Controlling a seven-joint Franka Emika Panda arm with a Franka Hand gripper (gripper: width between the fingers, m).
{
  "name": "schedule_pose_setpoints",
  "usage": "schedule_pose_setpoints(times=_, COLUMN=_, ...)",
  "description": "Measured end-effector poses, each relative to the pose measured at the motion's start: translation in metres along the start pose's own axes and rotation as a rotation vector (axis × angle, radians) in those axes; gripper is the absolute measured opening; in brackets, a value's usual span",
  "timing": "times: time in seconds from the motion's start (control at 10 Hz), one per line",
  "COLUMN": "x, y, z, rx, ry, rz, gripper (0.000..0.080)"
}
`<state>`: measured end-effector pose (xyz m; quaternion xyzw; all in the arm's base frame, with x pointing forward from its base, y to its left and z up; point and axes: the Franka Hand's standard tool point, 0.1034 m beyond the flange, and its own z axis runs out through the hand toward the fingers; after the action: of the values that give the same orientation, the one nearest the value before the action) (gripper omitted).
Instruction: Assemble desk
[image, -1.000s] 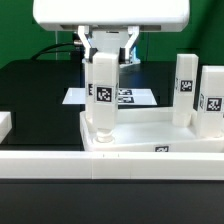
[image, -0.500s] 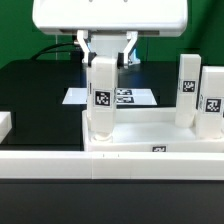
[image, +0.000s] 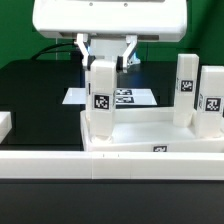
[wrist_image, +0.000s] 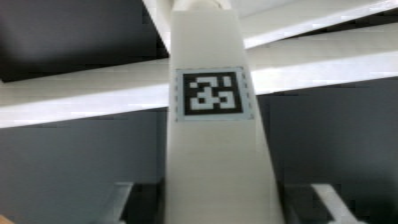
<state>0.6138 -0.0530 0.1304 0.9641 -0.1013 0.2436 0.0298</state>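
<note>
- Green backdrop and a black desk (image: 30, 85) framed the exterior view. The hand (image: 108, 60) pinched the top of a white leg (image: 100, 100) standing upright in the near corner of the desk top (image: 150, 135); two more legs (image: 195, 95) stood at that top's far end.
- Wrist view: the tagged leg (wrist_image: 214, 130) looked rigid, light and smooth, so a high grip on its flat sides seemed best, with slipping the likeliest trouble.
</note>
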Motion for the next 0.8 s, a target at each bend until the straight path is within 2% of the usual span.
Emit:
schedule_pose_setpoints(times=0.3, x=0.0006, y=-0.0008, z=0.0005, rx=-0.010, ry=0.053, rz=-0.008, gripper=0.0290)
schedule_pose_setpoints(times=0.6, x=0.0006, y=-0.0007, z=0.0006, rx=-0.010, ry=0.052, rz=-0.008, gripper=0.0290)
schedule_pose_setpoints(times=0.8, x=-0.0026, y=0.0078, z=-0.0006, rx=-0.024, ry=0.086, rz=0.001, gripper=0.0290)
